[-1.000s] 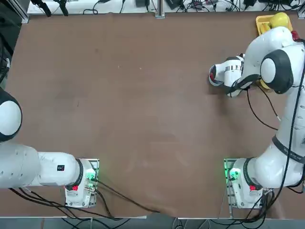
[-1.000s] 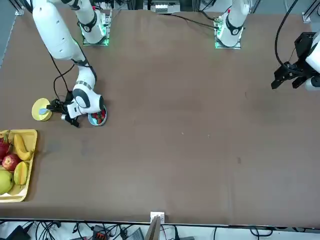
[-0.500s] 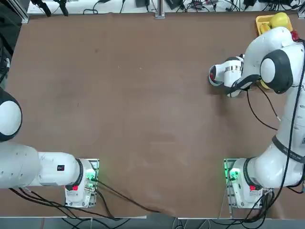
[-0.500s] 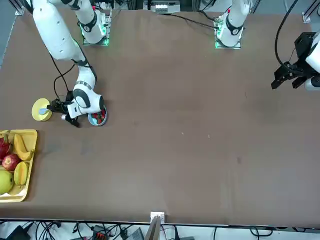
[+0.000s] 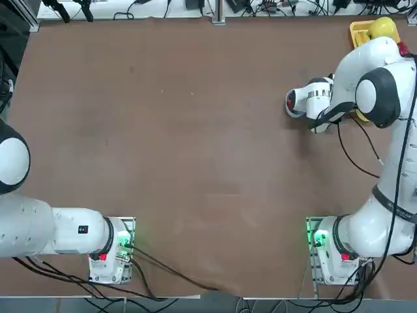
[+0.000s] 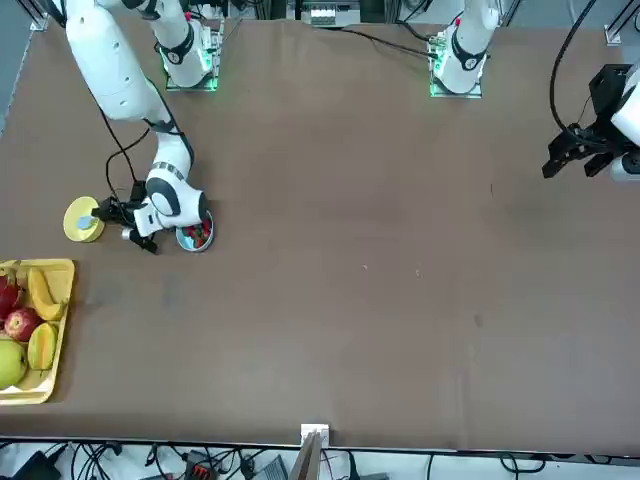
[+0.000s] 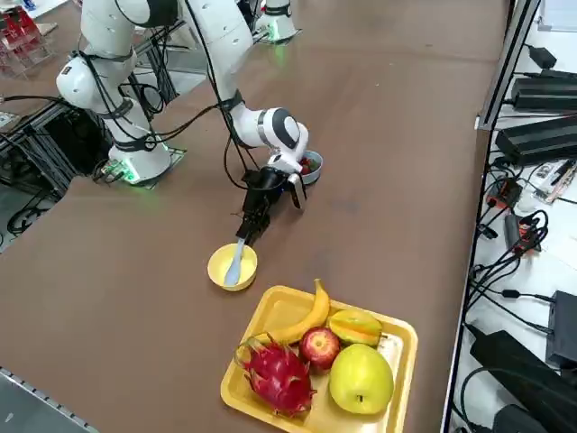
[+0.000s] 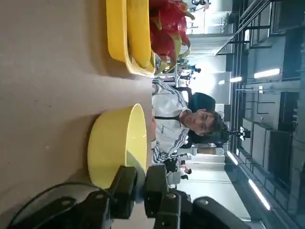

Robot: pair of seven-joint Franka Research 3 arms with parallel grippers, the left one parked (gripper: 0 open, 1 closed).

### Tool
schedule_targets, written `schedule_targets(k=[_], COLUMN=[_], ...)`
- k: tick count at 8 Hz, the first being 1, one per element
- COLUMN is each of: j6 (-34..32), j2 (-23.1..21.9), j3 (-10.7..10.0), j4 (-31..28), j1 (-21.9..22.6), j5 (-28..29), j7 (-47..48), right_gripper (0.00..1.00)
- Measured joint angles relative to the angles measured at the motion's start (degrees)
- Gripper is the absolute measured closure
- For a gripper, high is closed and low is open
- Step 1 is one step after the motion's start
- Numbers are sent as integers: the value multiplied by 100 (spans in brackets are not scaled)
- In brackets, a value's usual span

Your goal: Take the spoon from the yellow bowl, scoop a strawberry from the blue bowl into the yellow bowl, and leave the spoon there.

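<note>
Spoon [image 7: 233,271] pickup is the step in hand, by the look of it: you have the jaws of the right gripper [image 8: 139,180] pinching its handle, while its light-blue head sits inside the yellow bowl [image 7: 216,271]. That bowl stands towards the tabletop's [image 6: 330,300] right edge, roughly midway between the robot's edge and the far one. Your blue bowl [image 7: 313,176], with red strawberries [image 6: 197,236] in it, stands farther in from that right edge, and the arm partly covers it in the front view. The fruit tray [image 7: 410,361] lies apart, nearer the far right corner.

Next, you would want to lift the spoon clear of the yellow rim, then bring its head round to the blue bowl for the scoop. Check that the handle doesn't twist between the fingers; a snag on the rim could drag the light bowl along.

As for pose, your right arm [image 6: 120,85] reaches out from the robot's edge and folds down at the wrist, low over the tabletop. The gripper lies close to level, its fingers aimed outward towards the right edge, just over the yellow rim.
</note>
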Motion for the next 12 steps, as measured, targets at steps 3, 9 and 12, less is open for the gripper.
schedule_targets(k=[3,9,12], j6=[-129,-391,-382], j2=[0,-500,-1438], j3=[0,0,144], j4=[72,501,787], j1=[-1,-7,10], j5=[0,31,1005], j7=[-130,-1399,-3017], right_gripper=[89,89,89])
